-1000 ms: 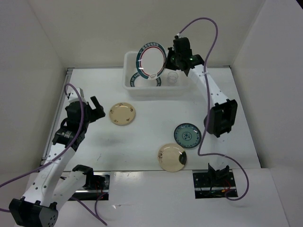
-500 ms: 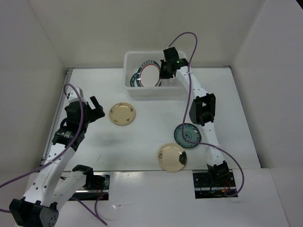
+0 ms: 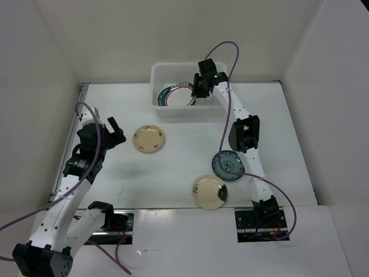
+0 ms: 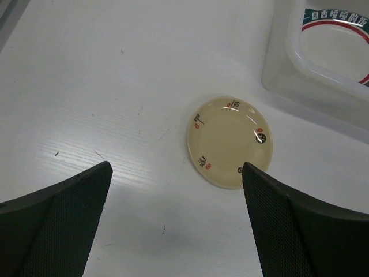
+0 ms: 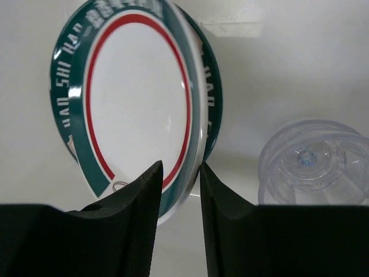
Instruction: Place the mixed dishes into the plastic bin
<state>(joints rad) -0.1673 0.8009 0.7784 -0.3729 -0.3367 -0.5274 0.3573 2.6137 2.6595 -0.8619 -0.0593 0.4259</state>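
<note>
While the right gripper [image 5: 180,167] sits low inside the plastic bin [image 3: 179,111], its fingers a little parted astride the edge of the green-and-red rimmed plate [image 5: 138,98], we cannot tell whether they grip it or not. That plate rests against a second rimmed plate [image 5: 212,86], beside the clear glass cups [image 5: 311,164]. Over on the other side, the left gripper [image 4: 176,166] hangs wide open and empty, and the cream plate [image 4: 229,141] lies flat just ahead of it, offset toward its right finger, with the bin beyond. We reckon that one is the left arm's. The teal plate [image 3: 228,164] and the other cream plate [image 3: 209,191] sit nearer the right arm's base.
</note>
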